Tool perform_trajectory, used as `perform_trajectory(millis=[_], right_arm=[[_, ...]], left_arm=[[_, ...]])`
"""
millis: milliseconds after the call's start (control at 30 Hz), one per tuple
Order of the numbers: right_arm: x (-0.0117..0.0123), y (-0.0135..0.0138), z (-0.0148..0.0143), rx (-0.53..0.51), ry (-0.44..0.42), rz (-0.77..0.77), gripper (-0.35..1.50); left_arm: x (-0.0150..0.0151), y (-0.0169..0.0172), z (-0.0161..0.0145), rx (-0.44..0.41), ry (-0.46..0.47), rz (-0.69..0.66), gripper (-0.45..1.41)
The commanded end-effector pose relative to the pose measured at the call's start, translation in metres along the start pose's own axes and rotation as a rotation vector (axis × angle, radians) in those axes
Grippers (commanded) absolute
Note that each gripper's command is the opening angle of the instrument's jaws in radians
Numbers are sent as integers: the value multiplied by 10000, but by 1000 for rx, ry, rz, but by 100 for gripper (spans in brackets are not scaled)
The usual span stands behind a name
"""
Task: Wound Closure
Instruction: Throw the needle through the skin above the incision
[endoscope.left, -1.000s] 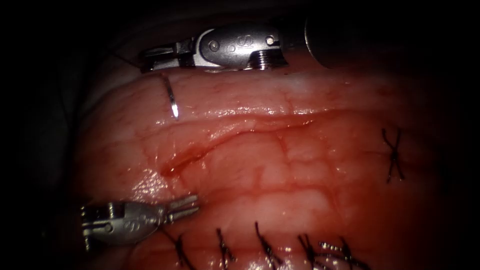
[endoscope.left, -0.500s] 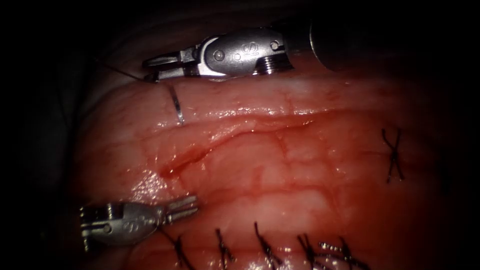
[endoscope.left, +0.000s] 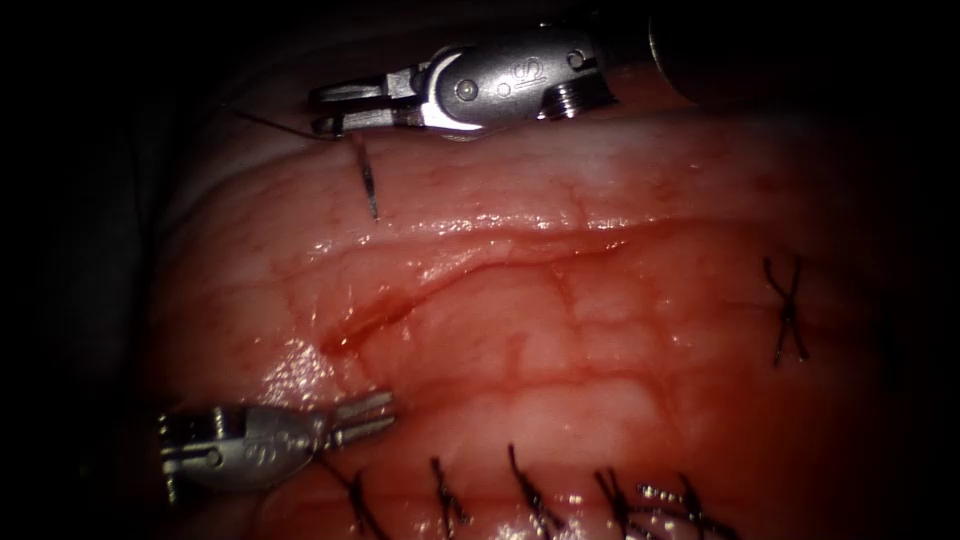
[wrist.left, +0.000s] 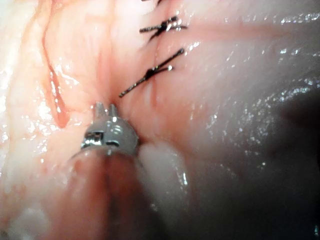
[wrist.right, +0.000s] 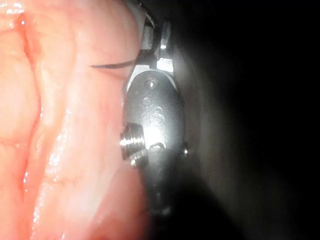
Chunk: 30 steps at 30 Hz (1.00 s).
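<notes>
We are seeing the curved needle in the upper left of the endoscope view, clenched near its back end by the right tool, its dark body hanging down toward the tissue. Its tip is sitting at the tissue surface above the cut; we cannot tell whether the point is touching or entering. The thread is trailing left from the jaws into the dark margin. In the right wrist view the needle is projecting sideways from the right tool across the pale tissue.

Compared with a second ago, the right tool is sitting further right and slightly higher, and less of the needle's bright length is showing.

The cut is running as a shallow red line from centre left up toward centre right, with red fluid pooling at its left end. The tissue's top edge lies right under the right tool, with dark open room above and to the left.

The left tool is resting at lower left, jaws slightly parted and grasping nothing, well apart from the needle; the tissue between them lies open. In the left wrist view the left tool is pointing at a stitch. A row of stitches lines the bottom edge, and a crossed stitch sits at far right.
</notes>
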Motion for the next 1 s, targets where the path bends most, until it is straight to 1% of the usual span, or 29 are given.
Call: perform_trajectory(millis=[33,333,600,800,1000], right_arm=[[-2,7,8,-5,7,-5,-35],[6,0,7,0,17,-10,-35],[12,-9,-5,13,24,-11,-35],[5,-20,-5,15,26,-26,-35],[-8,-26,-6,21,19,-41,-35]], left_arm=[[-2,3,8,-3,3,1,-8],[-2,3,8,-3,3,1,-8],[-2,2,9,-5,4,1,-8],[-2,2,9,-5,4,0,-8],[-2,2,9,-7,1,0,-8]])
